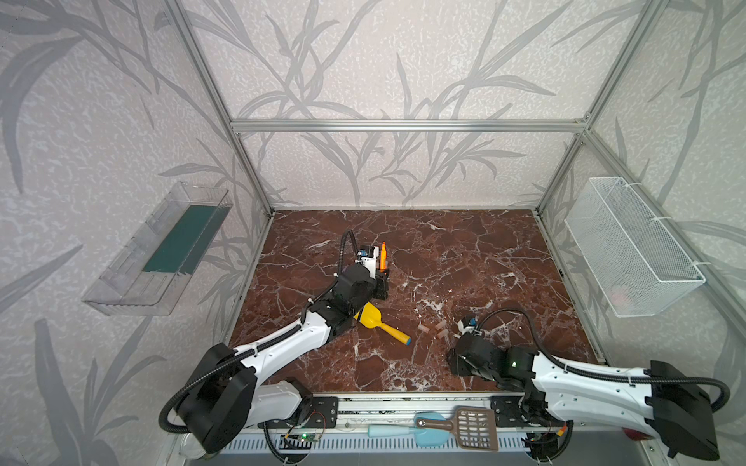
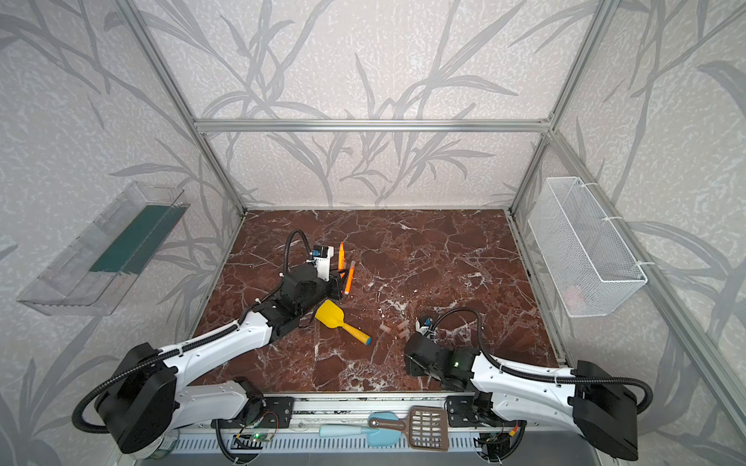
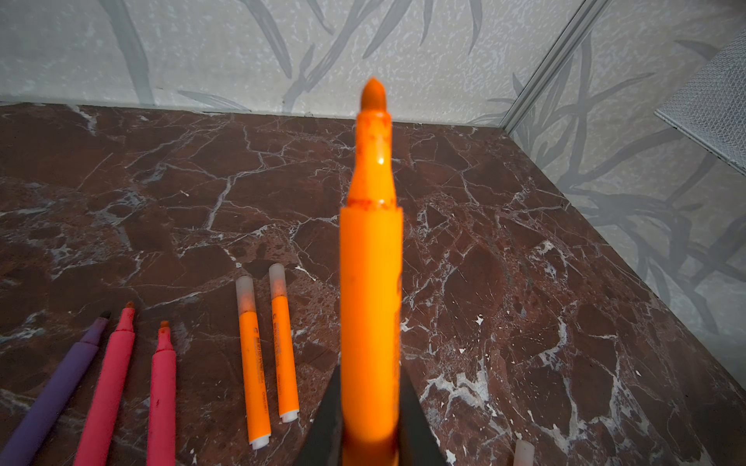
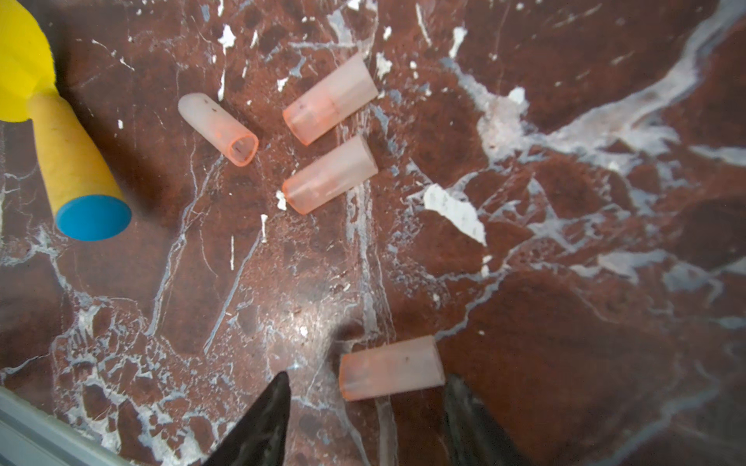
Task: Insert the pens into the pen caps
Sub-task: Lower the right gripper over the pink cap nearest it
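— Where's the pen?
— The orange pen (image 3: 371,262) stands tip up, mid-frame, clamped in the left gripper (image 3: 369,377).
— And the caps?
— One frosted pinkish cap (image 4: 391,367) lies flat just ahead of the right gripper (image 4: 365,379), whose jaws are apart. Three more caps (image 4: 331,169) lie above it. Only the left wrist view shows all five other pens (image 3: 107,395), lower left, two seemingly capped, on the veined red-brown marble tabletop (image 1: 484,250).

The marble table (image 1: 484,250) carries 5 pens (image 3: 252,363) lying left of centre, a yellow shovel (image 1: 377,322) nearer the front edge, and 4 loose pen caps (image 4: 331,105) near its handle.
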Robot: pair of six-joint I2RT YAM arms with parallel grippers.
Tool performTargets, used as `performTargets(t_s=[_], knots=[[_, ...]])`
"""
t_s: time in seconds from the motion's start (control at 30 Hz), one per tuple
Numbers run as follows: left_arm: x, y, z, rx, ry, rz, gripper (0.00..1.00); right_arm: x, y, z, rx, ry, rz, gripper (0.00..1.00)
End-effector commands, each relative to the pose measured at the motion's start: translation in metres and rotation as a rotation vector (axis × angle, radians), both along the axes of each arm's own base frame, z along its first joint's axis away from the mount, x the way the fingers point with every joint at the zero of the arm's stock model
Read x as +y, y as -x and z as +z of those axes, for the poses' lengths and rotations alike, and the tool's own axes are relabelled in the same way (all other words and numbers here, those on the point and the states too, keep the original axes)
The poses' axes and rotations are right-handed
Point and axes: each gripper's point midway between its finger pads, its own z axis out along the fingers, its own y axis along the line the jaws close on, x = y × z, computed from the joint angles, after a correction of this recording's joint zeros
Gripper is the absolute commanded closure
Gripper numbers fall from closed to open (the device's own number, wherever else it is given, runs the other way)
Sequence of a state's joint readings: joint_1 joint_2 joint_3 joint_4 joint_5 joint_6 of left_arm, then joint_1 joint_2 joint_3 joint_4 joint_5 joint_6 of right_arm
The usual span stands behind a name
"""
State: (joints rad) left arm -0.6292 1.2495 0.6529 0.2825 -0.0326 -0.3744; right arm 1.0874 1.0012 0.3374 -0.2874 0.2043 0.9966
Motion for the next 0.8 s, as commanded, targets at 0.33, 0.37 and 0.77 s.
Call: performTargets(t_s=[0.33, 0.37, 0.77], knots=[[-0.001, -0.002, 0.0, -0.005, -0.014, -0.001, 1.0, 0.031, -0.004, -0.002, 0.006, 0.021, 0.07, 0.44], [-0.001, -0.002, 0.0, -0.006, -0.014, 0.0, 1.0, 0.031, -0.004, -0.002, 0.003, 0.037, 0.073, 0.45], [-0.002, -0.001, 0.001, -0.006, -0.012, -0.004, 1.0, 0.017, -0.002, -0.002, -0.016, 0.152, 0.083, 0.53]])
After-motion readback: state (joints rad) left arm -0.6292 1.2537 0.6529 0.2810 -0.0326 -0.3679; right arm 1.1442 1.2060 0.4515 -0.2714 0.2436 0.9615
